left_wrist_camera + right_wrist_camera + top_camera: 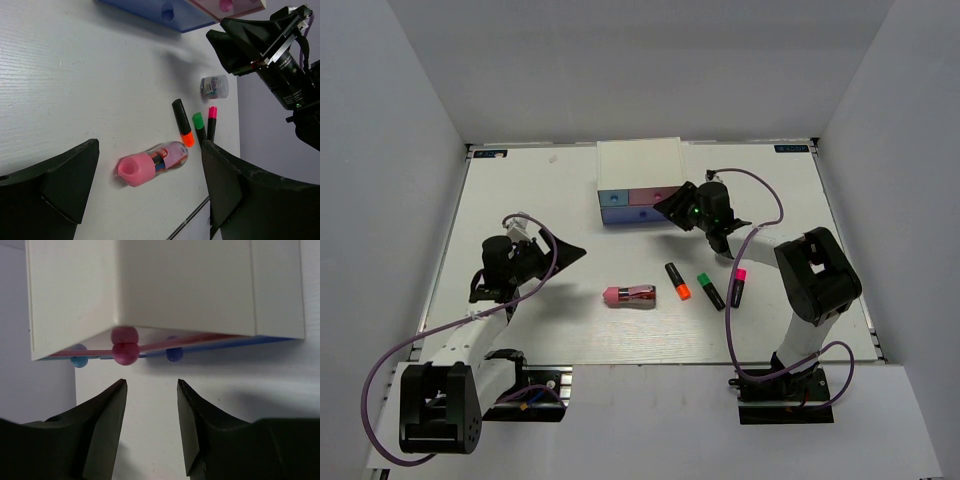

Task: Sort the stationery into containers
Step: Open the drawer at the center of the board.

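Note:
The white drawer chest [638, 165] stands at the back middle, with a blue drawer [615, 200] and a pink drawer [658, 197]. My right gripper [672, 208] is open and empty just in front of the pink drawer. In the right wrist view its fingertips [150, 385] stop short of the pink knob [125, 352]. The pink tube [628, 295] lies mid-table. The orange [677, 281], green [710, 291] and pink [738, 288] markers lie to its right. My left gripper [565, 252] is open and empty, left of the tube [152, 162]. A small whitish-grey piece [215, 86] shows only in the left wrist view.
Grey walls close in the white table [550, 330] on the left, back and right. The right arm [280, 55] reaches over the whitish-grey piece. A dark blue knob [173, 354] and a light blue knob [79, 360] flank the pink knob.

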Motion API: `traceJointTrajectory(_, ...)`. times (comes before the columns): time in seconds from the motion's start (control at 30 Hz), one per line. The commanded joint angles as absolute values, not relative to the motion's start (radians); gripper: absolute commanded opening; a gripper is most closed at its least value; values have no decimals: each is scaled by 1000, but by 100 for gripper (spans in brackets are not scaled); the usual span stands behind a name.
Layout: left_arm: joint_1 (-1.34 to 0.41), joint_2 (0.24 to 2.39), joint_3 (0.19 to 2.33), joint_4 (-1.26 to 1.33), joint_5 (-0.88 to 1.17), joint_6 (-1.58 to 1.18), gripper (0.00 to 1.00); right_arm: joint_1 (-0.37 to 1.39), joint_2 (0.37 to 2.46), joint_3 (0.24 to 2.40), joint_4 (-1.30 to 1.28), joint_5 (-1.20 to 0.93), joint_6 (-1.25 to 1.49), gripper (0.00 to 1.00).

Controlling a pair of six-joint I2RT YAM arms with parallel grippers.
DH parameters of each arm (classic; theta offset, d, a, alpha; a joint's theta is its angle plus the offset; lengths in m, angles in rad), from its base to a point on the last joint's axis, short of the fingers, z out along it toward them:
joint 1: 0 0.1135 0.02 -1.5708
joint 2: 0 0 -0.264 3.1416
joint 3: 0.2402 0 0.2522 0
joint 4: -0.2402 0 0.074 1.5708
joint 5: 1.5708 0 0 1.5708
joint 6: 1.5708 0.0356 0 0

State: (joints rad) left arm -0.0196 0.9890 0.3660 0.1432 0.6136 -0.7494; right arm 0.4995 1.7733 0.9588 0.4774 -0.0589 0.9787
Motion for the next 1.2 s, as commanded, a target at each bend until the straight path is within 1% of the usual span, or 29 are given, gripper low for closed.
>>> traceJointTrajectory(0.0, -25, 985, 356, 169, 623, -750, 93, 491, 1736, 950, 514, -34, 1008, 51)
traceJointTrajectory(0.07, -25, 985, 356, 169, 623, -750, 93, 502, 1740, 954, 512, -29, 1014, 48)
traceJointTrajectory(0.1, -25, 974, 347, 160, 623, -750, 93, 503, 1738, 954, 514, -31, 1014, 48)
traceJointTrajectory(0.17, -25, 974, 347, 160, 623, -750, 93, 503, 1746, 966, 509, -19, 1029, 43)
traceJointTrajectory(0.33, -25, 965, 347, 160, 623, -750, 93, 505, 1746, 982, 508, -11, 1032, 43)
traceJointTrajectory(0.4, -25, 965, 347, 160, 623, -750, 93, 508, 1740, 980, 509, -8, 1032, 47)
traceJointTrajectory(0.47, -25, 965, 347, 160, 623, -750, 93, 508, 1740, 974, 512, -5, 1032, 48)
traceJointTrajectory(0.7, -25, 956, 337, 160, 623, -750, 93, 515, 1755, 1009, 494, 75, 1094, 48)
traceJointTrajectory(0.73, -25, 956, 337, 160, 623, -750, 93, 518, 1755, 1011, 494, 75, 1097, 47)
traceJointTrajectory(0.9, -25, 956, 337, 160, 623, -750, 93, 535, 1761, 1037, 486, 94, 1109, 47)
traceJointTrajectory(0.93, -25, 956, 337, 169, 623, -750, 93, 544, 1767, 1042, 485, 106, 1111, 44)
traceJointTrajectory(1.07, -25, 976, 337, 178, 632, -750, 93, 557, 1775, 1051, 480, 127, 1108, 44)
traceJointTrajectory(1.17, -25, 976, 337, 178, 632, -750, 93, 561, 1787, 1061, 462, 152, 1114, 42)
